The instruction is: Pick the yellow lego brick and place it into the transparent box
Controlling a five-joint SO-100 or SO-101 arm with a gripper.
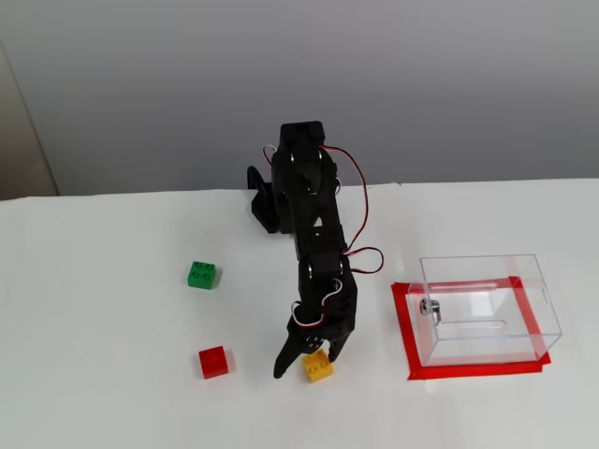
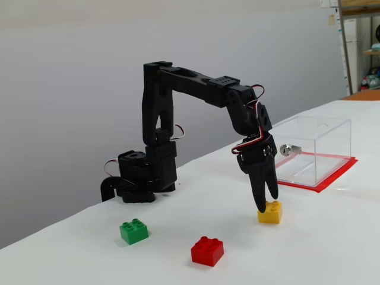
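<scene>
The yellow lego brick lies studs-up on the white table, left of the transparent box in both fixed views. My gripper points down at the brick with its jaws apart. One finger hangs above the table to the brick's left, and the other finger is at the brick's far right edge. The brick rests on the table between them. The box stands empty on a red taped rectangle, with a small metal fitting on its left wall.
A red brick lies left of the gripper and a green brick lies farther back left. The arm's base stands at the back of the table, near the wall.
</scene>
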